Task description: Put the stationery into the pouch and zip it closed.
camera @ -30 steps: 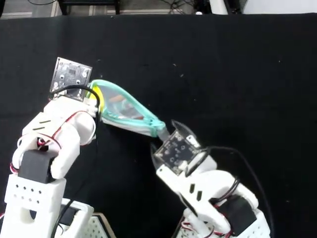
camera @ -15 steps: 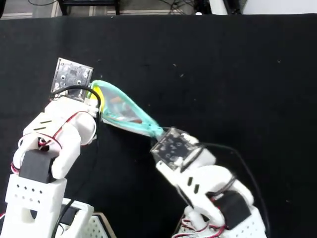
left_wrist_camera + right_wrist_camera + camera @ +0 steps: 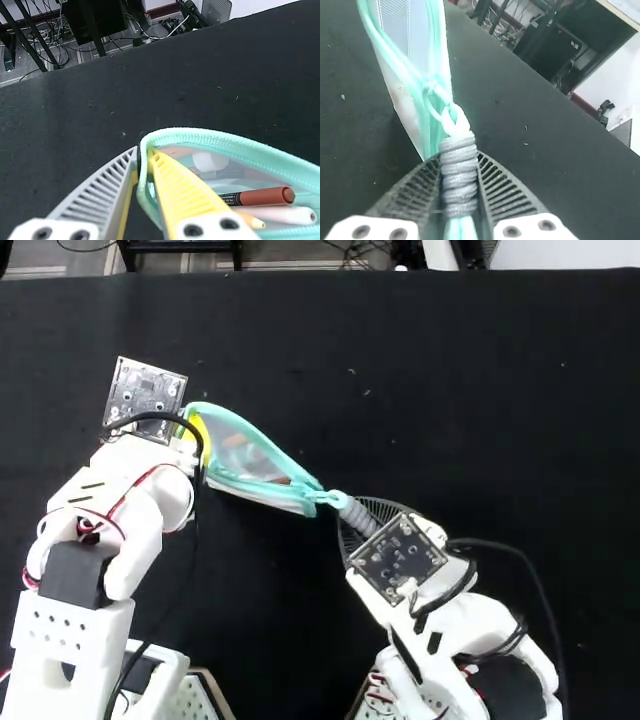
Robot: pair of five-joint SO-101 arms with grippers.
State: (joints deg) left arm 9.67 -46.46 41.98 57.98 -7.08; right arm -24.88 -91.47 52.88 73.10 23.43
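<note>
A clear mesh pouch (image 3: pixel 250 468) with a teal zip lies left of centre on the black table, its mouth gaping. Inside it lie a brown marker (image 3: pixel 260 196), a white pen (image 3: pixel 287 215) and a white eraser (image 3: pixel 210 161). My left gripper (image 3: pixel 196 443) is shut on the pouch's left end; the teal rim (image 3: pixel 225 142) passes between the grey and yellow fingers (image 3: pixel 175 192). My right gripper (image 3: pixel 362 518) is shut on the grey wrapped pull cord (image 3: pixel 458 170) at the pouch's right tip (image 3: pixel 410 85), and the cord is drawn taut.
The black cloth (image 3: pixel 480 390) covers the whole table, with open room at the back and right. Both arm bases stand at the front edge. Cables and stands (image 3: pixel 90 25) lie on the floor beyond the table's far edge.
My right gripper has swung and shifted to the right with the pull cord, while the pouch's right tip has stayed about where it was. The left arm has stayed put.
</note>
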